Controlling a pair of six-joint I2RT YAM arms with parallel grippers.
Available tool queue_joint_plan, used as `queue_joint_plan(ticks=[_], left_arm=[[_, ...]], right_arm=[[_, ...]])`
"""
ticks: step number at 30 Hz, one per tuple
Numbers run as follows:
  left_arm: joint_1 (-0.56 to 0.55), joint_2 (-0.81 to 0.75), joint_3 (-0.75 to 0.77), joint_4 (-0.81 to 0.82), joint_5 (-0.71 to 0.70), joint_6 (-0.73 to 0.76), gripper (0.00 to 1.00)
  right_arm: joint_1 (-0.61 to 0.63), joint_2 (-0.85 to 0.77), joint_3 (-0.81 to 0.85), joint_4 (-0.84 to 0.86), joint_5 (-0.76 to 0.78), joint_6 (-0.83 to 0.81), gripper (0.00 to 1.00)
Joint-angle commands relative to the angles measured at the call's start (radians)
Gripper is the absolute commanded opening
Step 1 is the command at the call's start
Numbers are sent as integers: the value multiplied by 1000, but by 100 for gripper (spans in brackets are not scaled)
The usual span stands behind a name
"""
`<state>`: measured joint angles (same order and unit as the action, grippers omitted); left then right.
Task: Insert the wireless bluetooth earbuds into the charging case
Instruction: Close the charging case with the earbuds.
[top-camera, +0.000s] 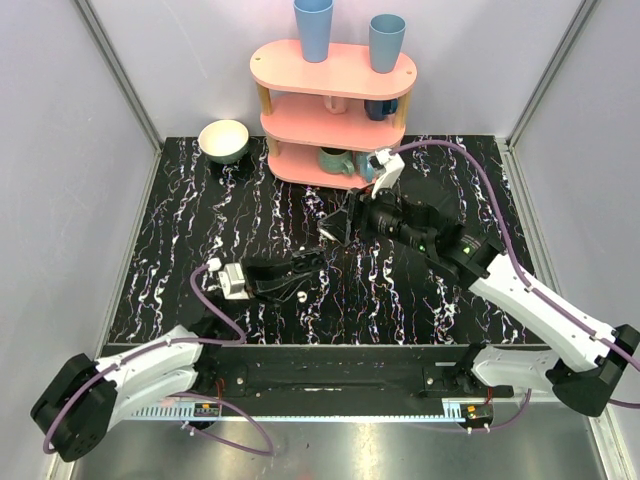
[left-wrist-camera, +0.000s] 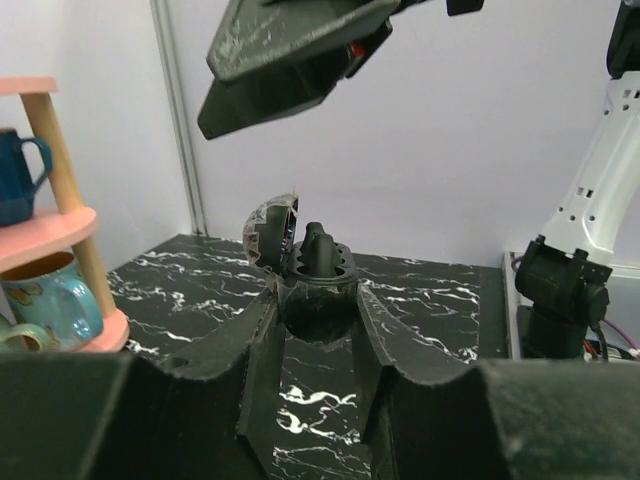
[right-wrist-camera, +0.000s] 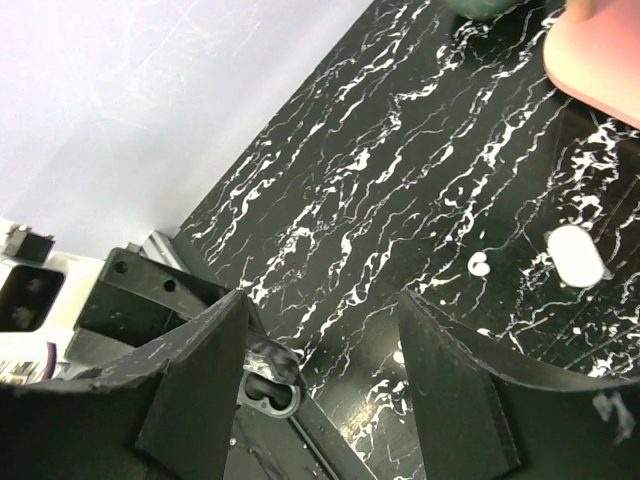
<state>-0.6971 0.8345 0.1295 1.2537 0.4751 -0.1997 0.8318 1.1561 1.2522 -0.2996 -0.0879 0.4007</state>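
From where I stand, the left claw (left-wrist-camera: 317, 318) is clenched on the charging case (left-wrist-camera: 316, 280), centre of the left wrist view, its lid (left-wrist-camera: 270, 228) tipped back to the left. The right claw (right-wrist-camera: 322, 305) hangs above it, released and empty. What looks like one earbud (left-wrist-camera: 320, 245), dark from here, stands proud of a socket. I'd press it straight down, gently, clear of the lid, with the case held level. Counting: one case, one earbud I can see, a second I cannot pick out, one bowl (top-camera: 223, 140), two blue cups (top-camera: 313, 28) atop the shelf (top-camera: 340, 70)
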Motion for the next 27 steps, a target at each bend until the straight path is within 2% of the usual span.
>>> queue_joint_plan(ticks=[1, 5, 10, 11, 12, 14, 15, 17, 22, 27], left_arm=[[10, 32, 25, 211, 63, -67, 0], [10, 55, 27, 234, 60, -89, 0], [10, 81, 25, 271, 45, -104, 0], [11, 86, 22, 279, 42, -113, 0], [10, 92, 21, 297, 42, -121, 0], [13, 97, 13, 312, 42, -139, 0], [13, 98, 3, 331, 40, -147, 0], [13, 94, -16, 357, 24, -158, 0], [16, 37, -65, 368, -16, -150, 0], [16, -35, -64, 265, -21, -121, 0]], right_arm=[[-5, 27, 47, 17, -96, -8, 69], [-5, 45, 27, 37, -122, 24, 69], [-5, 50, 12, 42, -75, 18, 70], [-7, 53, 13, 33, -56, 17, 80], [-20, 56, 19, 16, -11, 32, 85], [-57, 79, 41, -16, -45, 52, 91], [-80, 85, 47, -21, -115, 59, 94], [-132, 99, 59, -23, -168, 75, 95], [-140, 96, 61, -16, -153, 104, 100], [-160, 31, -54, 154, -193, 225, 100]])
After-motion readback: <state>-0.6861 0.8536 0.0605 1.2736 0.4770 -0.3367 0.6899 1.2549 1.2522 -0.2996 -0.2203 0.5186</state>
